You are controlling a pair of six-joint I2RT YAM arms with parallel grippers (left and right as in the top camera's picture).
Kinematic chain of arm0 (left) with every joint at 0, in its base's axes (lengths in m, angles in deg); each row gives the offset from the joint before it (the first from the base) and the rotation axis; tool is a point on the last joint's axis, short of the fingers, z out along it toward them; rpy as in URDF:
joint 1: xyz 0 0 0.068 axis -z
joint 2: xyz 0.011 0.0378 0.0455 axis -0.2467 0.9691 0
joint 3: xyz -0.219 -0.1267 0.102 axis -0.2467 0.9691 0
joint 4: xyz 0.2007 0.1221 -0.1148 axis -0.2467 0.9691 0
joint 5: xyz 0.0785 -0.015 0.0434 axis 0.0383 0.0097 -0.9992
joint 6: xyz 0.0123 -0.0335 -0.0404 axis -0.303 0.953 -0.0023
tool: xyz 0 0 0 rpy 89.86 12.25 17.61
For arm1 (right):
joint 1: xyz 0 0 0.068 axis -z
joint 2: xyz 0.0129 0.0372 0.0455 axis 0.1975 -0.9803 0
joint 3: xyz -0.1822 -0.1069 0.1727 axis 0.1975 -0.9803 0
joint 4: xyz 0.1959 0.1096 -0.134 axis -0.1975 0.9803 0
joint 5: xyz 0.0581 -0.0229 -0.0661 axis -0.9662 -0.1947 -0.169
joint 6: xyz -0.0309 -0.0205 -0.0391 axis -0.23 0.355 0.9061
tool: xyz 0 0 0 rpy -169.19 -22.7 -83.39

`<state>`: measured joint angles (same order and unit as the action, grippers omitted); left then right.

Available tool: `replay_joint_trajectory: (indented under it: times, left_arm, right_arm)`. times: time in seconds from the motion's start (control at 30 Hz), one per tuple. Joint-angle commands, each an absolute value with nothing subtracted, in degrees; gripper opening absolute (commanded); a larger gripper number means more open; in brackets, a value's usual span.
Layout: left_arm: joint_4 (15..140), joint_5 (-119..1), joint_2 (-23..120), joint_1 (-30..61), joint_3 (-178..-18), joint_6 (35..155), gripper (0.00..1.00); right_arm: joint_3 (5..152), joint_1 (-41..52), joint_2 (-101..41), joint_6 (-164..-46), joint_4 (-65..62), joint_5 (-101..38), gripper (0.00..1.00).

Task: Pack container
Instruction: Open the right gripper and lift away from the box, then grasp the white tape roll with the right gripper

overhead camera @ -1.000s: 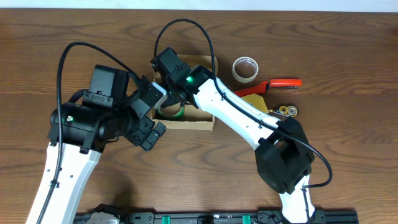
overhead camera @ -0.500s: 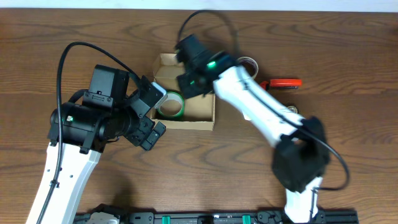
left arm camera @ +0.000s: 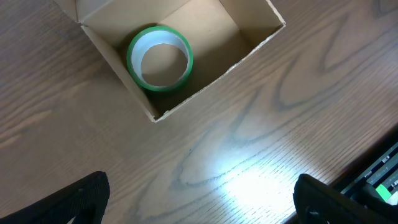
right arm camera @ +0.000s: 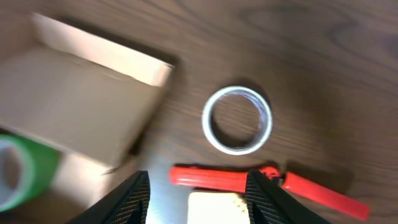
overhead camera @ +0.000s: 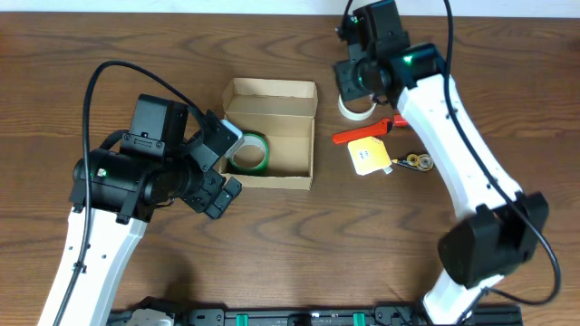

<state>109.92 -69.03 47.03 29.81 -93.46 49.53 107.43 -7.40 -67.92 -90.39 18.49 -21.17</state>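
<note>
1. Left gripper (left arm camera: 199,194): near-left of the container (overhead camera: 292,149), over bare table (overhead camera: 109,45). Its fingers are spread wide, with nothing between them and touching nothing.
2. Container: mid-table, plain tan cardboard, flap lid open on the far side. A green tape roll (overhead camera: 247,154) lies flat inside at the container's left end.
3. Yellow card (overhead camera: 369,156): on the table right of the container. Its markings are too small to read. Small brass-coloured parts (overhead camera: 417,161) sit just right of the card.
4. Red-handled tool (overhead camera: 362,135): right of the container, lying against the card's far edge.
5. White tape roll (right arm camera: 237,120): flat on the table, off the container's far-right corner and not touching it.
6. Right gripper (right arm camera: 198,196): up over the white roll, far-right of the container. The fingers are parted halfway and hold nothing. The right wrist view is blurred.
</note>
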Motion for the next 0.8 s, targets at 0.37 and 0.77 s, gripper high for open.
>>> replay_joint_trajectory:
  times: [0.37,0.77]
  left_arm:
    - [110.01,-69.19,46.98,29.79,-94.02,48.5,0.95]
    - [110.01,-69.19,46.98,29.79,-94.02,48.5,0.95]
  right_arm:
    - [107.13,-5.23,-83.07,-82.85,14.14,-19.75,0.52]
    - [107.13,-4.9,-89.67,-82.0,12.21,-19.7,0.51]
